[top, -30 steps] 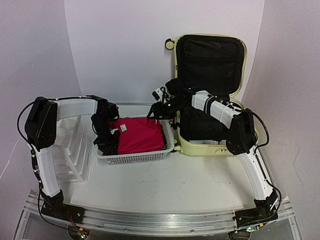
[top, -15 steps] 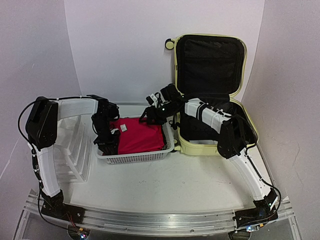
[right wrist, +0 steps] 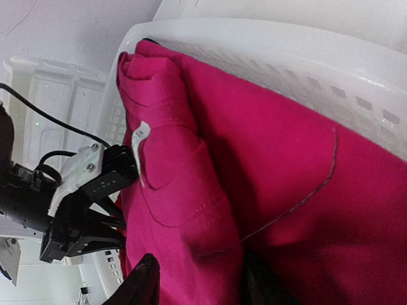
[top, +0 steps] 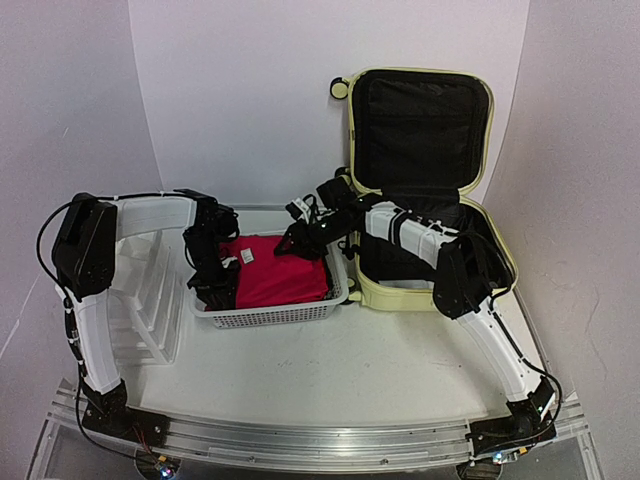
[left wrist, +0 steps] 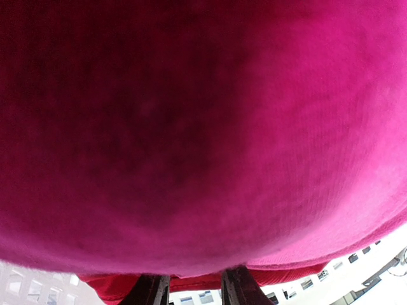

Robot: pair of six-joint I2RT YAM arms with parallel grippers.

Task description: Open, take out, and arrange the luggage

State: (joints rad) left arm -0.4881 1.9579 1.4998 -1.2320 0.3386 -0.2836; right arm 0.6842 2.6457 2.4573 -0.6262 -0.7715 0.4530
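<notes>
The pale yellow luggage lies open at the back right, its black-lined lid upright. A magenta garment fills the white mesh basket to its left. My left gripper is at the basket's left end. In the left wrist view its fingers stand narrowly apart with a fold of the garment between them. My right gripper reaches from the luggage over the basket's back right corner. In the right wrist view it is open, its fingertips down on the garment.
A white plastic drawer organiser stands left of the basket, close to the left arm. The basket's rim runs just behind the right gripper. The luggage's lower half holds black lining or cloth.
My right gripper has moved left from the luggage's edge over the basket and down onto the magenta garment. The left arm has not moved.
</notes>
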